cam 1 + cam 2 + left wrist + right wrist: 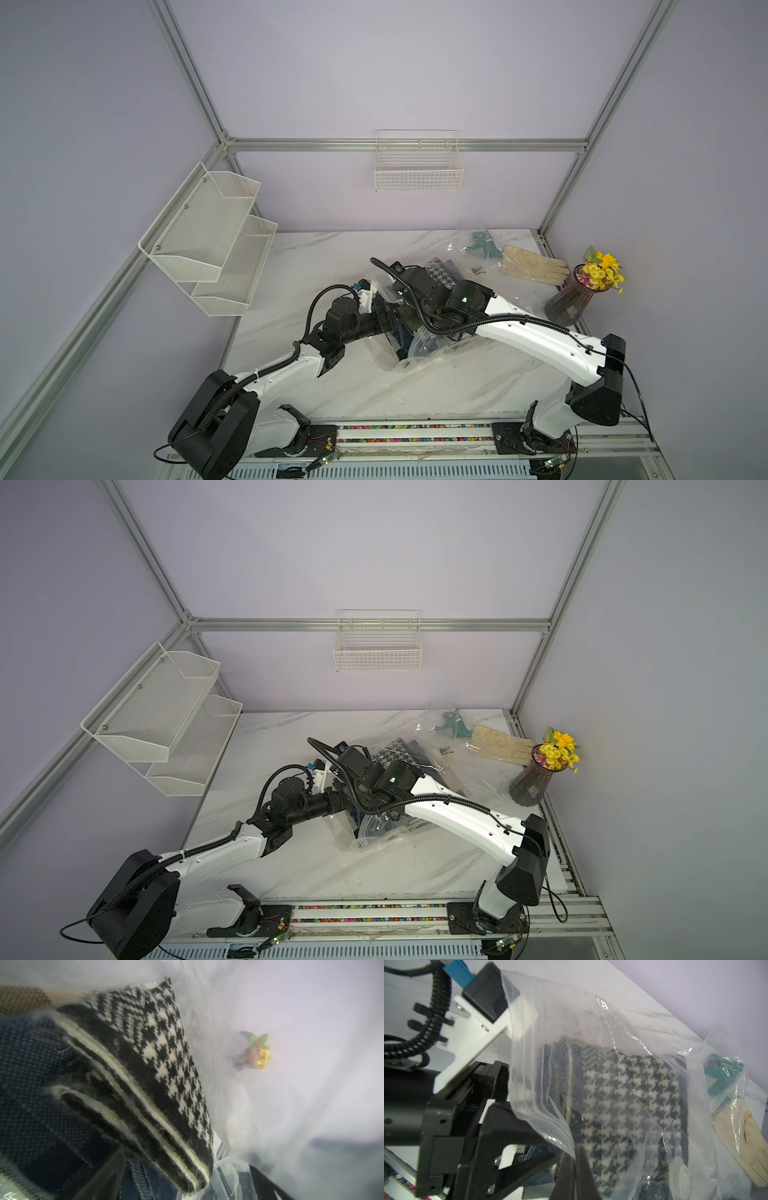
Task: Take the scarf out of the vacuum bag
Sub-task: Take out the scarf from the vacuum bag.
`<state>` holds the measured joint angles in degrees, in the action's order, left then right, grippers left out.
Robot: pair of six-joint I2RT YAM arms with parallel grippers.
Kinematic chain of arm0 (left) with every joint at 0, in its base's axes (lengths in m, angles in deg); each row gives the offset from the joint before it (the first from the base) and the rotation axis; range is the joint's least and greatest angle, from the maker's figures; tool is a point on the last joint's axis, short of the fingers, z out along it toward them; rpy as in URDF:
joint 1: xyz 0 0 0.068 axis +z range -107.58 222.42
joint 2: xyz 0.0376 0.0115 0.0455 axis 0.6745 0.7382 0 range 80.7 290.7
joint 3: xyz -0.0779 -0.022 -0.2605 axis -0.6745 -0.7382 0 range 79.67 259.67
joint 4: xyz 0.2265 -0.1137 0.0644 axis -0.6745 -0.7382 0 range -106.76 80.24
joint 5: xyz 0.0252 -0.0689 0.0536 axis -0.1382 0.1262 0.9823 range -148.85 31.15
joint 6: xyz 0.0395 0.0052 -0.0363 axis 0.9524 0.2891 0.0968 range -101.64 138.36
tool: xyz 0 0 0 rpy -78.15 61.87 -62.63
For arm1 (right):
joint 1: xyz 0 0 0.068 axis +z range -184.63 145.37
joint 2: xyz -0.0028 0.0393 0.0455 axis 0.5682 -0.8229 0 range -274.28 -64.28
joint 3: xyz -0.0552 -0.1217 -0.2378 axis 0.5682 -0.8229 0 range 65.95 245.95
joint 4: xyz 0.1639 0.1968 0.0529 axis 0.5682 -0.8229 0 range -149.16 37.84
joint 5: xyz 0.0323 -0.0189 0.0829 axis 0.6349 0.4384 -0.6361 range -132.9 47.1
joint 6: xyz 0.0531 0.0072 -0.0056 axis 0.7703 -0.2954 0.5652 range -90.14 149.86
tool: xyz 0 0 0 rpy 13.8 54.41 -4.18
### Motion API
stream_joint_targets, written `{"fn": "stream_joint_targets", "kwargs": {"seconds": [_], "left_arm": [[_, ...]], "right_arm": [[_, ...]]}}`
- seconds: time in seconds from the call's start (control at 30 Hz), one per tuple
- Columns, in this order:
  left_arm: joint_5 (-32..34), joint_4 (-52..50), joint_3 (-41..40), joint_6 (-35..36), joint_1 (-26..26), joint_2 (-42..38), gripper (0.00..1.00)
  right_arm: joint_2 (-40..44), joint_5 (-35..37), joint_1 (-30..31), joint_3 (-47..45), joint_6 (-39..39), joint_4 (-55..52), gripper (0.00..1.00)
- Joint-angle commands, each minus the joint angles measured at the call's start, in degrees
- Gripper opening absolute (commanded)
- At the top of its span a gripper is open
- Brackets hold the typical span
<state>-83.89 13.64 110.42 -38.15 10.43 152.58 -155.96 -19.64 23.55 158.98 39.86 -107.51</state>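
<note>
On the marble table lie vacuum bag, smaller bag, gloves, vase.

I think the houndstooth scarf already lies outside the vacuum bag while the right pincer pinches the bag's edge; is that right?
Not quite: the scarf lies inside the vacuum bag, as the right wrist view shows; the right pincer does pinch its edge.
</note>
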Motion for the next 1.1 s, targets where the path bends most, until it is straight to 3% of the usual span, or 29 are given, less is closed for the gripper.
{"fn": "stream_joint_targets", "kwargs": {"seconds": [0.0,0.73,1.07], "left_arm": [[0.78,1.22,1.26,-0.09,-0.40,0.80,0.94],[1.85,4.75,4.22,0.30,-0.53,5.99,0.94],[6.70,-2.85,7.85,5.00,-0.54,6.21,0.92]], "right_arm": [[1.94,1.60,-0.52,0.15,0.90,-1.91,0.00],[2.80,1.13,-0.60,-1.05,0.89,-1.51,0.00],[3.95,1.19,-0.61,-1.43,0.96,-1.36,0.00]]}}
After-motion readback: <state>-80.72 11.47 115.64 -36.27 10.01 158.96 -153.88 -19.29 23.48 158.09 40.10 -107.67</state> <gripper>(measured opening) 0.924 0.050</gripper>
